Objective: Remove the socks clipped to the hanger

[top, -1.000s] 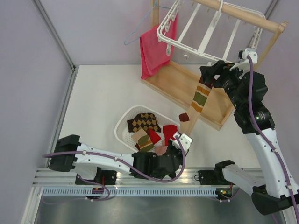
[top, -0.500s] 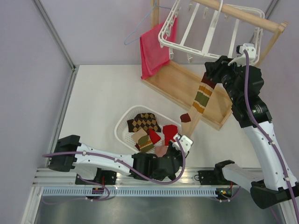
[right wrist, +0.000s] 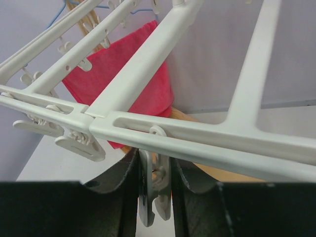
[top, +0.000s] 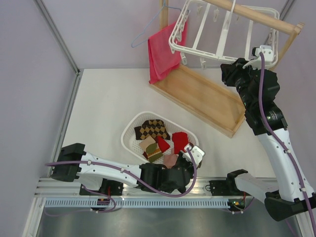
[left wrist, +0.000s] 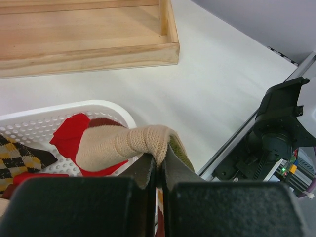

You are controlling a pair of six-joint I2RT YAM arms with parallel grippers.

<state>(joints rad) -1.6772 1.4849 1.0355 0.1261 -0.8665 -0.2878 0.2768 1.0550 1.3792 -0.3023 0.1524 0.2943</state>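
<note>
White plastic hanger [right wrist: 148, 64], no sock visible on it, has one bare clip [right wrist: 154, 197] pinched by the right gripper's [right wrist: 154, 170] jaws; the left gripper's [left wrist: 159, 168] jaws clench a cream sock [left wrist: 123, 145] draped over the basket [left wrist: 74, 105] rim, best released further inward.

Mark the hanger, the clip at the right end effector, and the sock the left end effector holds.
hanger [right wrist: 222, 136], right wrist view, on its near white bar.
clip [right wrist: 154, 197], right wrist view, on its lower body.
sock [left wrist: 123, 145], left wrist view, on its cream knit fold.
</note>
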